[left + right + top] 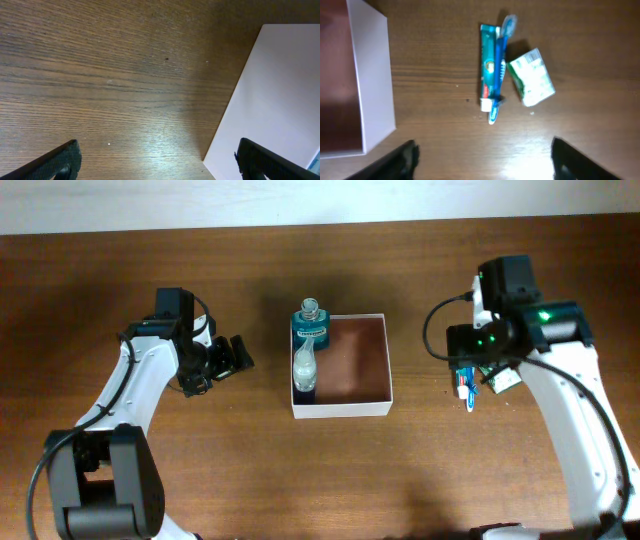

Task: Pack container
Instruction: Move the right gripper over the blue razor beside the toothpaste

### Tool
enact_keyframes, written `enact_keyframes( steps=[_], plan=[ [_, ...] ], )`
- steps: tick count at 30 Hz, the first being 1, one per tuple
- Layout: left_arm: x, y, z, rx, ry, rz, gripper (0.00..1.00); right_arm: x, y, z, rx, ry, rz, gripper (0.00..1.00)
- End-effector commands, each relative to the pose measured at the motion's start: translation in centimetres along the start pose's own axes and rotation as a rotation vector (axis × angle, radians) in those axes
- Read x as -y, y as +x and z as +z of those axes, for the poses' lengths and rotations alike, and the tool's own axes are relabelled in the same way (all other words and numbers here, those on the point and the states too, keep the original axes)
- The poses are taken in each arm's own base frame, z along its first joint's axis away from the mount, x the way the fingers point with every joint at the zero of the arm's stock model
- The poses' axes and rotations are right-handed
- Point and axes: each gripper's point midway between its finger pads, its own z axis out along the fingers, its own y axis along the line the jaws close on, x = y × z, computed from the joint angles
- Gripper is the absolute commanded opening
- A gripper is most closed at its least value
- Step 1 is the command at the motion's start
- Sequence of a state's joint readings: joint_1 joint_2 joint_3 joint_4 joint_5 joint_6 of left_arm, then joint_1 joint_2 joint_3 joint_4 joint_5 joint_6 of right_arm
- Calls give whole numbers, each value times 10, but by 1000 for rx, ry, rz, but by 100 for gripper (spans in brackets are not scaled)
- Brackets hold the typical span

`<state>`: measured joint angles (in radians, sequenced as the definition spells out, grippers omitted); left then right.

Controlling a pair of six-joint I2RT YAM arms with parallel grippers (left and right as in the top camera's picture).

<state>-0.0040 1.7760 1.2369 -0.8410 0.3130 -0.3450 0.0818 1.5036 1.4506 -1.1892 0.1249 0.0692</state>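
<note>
Dark wood table is running under everything, and the container is sitting at its middle, between my two arms. I am hovering my left gripper just beside its left wall, jaws spread wide and holding nothing. I am hanging my right gripper over the bare wood to the right of the box, less widely open but equally empty.

A toothpaste tube is lying below my right wrist with a blue toothbrush resting along the top of it. A green-and-white packet is lying just beside them, tilted.

My worry is the stacking. If I am closing on the tube, the brush could roll off or get pinched crooked. A jaw coming down on the packet side could shove the packet away. The box walls look thin, so a loaded jaw clipping the rim could slide or crumple the box. My left fingers are near enough to bump it too.

The container is facing open side up, its walls lying square to the table edges. It is close to square, so I am judging it has no real long axis. A teal bottle and a pale bottle are filling its left strip, their length following that wall, leaving the right part free.
</note>
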Motion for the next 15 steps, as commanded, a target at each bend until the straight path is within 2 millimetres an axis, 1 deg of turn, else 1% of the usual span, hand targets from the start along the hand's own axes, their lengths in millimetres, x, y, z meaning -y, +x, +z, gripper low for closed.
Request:
enact_keyframes(
  steps=[1,5,7,10,15],
  plan=[
    [-3,2,4,-14,-5,-6,99,-4,-11,10,1,-19,-8,65],
    [-3,2,4,-14,-5,-6,99,-8,-17,25,-11,-29,-6,61],
    [-3,2,4,-14,-5,-6,99,-10,-16,32,-30,-33,-8,56],
    [-3,2,4,-14,-5,-6,99,-10,-15,44,-62,-30,-10,53],
    [-3,2,4,-14,-5,-6,99,-3,-12,58,-101,-40,19,49]
  ],
)
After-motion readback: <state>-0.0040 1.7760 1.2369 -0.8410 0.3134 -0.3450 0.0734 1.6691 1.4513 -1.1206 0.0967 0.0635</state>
